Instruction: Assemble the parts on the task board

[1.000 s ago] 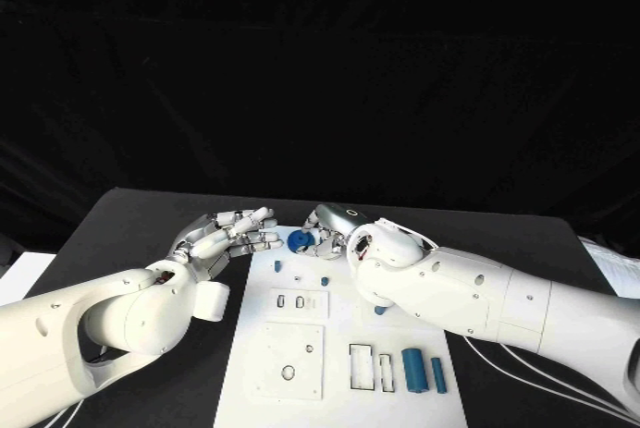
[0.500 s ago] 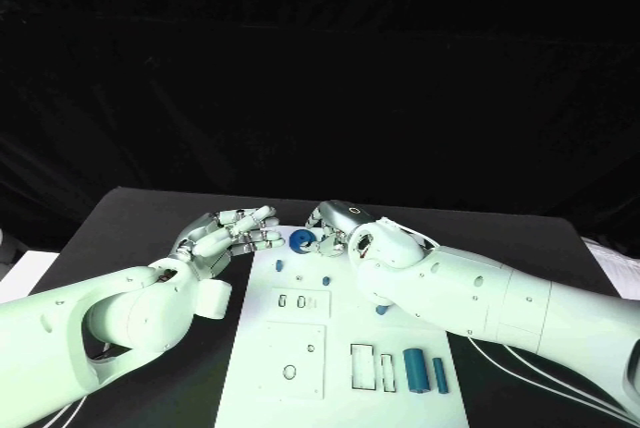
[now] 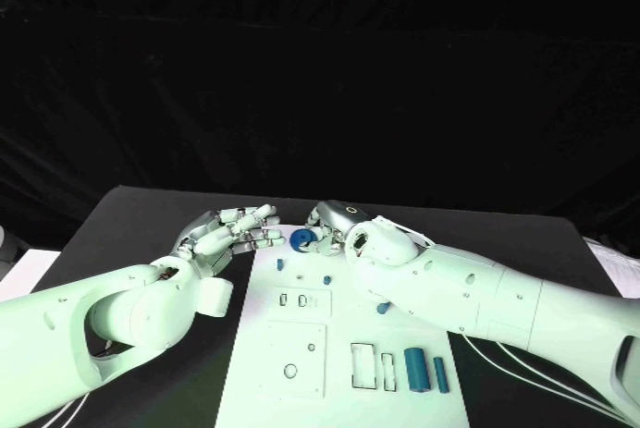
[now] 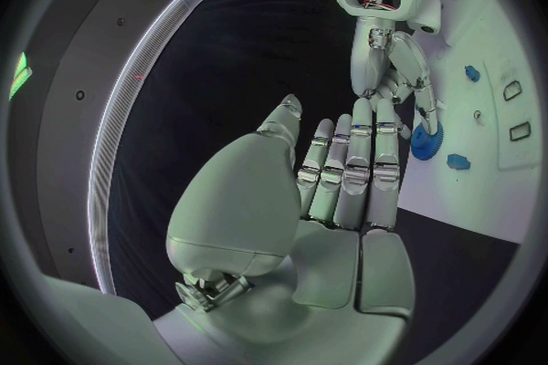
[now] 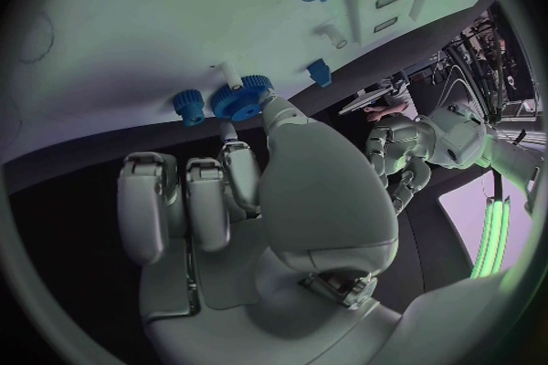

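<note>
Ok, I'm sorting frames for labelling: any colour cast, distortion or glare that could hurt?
Head view: greenish light tints the task board and both arms, backdrop black. Left wrist view: fisheye bends the board edge; the blue gear by the right hand stays readable. Right wrist view: same bending, a bright green light strip at the rim, gear sharp.

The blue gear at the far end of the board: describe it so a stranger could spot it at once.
Start from the white task board in the middle of the table and follow it to its far end, where the right hand reaches in. The blue gear sits at that hand's fingertips; wider than the smaller blue pieces nearby, it is round with a toothed rim.
</note>
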Robot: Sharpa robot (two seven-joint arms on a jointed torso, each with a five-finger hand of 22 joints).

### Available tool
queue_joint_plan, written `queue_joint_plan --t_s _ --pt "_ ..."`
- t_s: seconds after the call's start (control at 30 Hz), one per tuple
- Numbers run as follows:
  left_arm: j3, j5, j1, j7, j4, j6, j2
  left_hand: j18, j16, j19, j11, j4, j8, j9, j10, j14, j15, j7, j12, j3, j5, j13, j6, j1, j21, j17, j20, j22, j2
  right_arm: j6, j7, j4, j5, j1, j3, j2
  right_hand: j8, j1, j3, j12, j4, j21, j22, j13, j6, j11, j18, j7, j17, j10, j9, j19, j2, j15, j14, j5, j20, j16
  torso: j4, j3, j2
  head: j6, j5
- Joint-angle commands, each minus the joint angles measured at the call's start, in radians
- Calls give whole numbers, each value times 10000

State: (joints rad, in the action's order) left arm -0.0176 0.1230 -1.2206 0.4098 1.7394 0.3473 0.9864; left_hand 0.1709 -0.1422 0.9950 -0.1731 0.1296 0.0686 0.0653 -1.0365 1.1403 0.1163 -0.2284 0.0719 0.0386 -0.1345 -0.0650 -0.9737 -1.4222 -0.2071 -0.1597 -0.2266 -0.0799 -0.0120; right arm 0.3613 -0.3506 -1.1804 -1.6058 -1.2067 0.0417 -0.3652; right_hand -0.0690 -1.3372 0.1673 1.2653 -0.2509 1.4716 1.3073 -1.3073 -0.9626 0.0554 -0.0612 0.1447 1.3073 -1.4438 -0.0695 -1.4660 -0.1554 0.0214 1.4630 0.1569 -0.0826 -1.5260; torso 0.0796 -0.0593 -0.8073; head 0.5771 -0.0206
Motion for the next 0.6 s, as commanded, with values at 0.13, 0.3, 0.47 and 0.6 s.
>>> queue_joint_plan --t_s 0.13,0.3,0.47,0.6 --pt "8 9 -23 107 -14 -189 -64 119 50 0 -27 -67 -36 -3 10 -20 59 -29 -45 -2 48 -11 20 -92 68 -11 -43 10 -18 -312 42 126 8 -2 -2 126 26 -68 -21 39 67 64 553 -471 13 4 175 9 1891 -42 1 -173 -21 -15 925 51 -1 -57 -8 -8 6 21 -13" --pt "8 9 -23 111 -22 -193 -82 119 50 0 -27 -67 -36 -3 10 -20 59 -29 -45 -2 48 -11 20 -92 68 -11 -43 10 -18 -344 98 260 87 0 -8 217 27 -69 -24 44 71 64 554 -475 14 4 175 10 1894 -44 1 -174 -20 -15 926 48 -2 -58 11 0 4 22 -11" --pt "8 9 -24 109 -26 -193 -83 119 50 0 -27 -67 -36 -3 10 -20 59 -29 -45 -2 48 -11 20 -92 68 -11 -43 10 -18 -350 140 329 114 3 -18 283 -16 -137 5 109 155 69 561 -530 -97 -8 175 -8 1910 -58 -22 -175 112 -9 929 33 -2 -68 2 -4 6 29 7" --pt "8 9 -24 104 -26 -195 -82 119 50 0 -27 -67 -36 -3 10 -20 59 -29 -45 -2 48 -11 20 -92 68 -11 -43 10 -18 -376 124 343 75 4 -23 292 -178 -299 127 184 347 75 570 -595 -459 -70 175 -81 1925 -75 -91 -177 345 36 931 -88 26 -77 -10 5 4 20 30"
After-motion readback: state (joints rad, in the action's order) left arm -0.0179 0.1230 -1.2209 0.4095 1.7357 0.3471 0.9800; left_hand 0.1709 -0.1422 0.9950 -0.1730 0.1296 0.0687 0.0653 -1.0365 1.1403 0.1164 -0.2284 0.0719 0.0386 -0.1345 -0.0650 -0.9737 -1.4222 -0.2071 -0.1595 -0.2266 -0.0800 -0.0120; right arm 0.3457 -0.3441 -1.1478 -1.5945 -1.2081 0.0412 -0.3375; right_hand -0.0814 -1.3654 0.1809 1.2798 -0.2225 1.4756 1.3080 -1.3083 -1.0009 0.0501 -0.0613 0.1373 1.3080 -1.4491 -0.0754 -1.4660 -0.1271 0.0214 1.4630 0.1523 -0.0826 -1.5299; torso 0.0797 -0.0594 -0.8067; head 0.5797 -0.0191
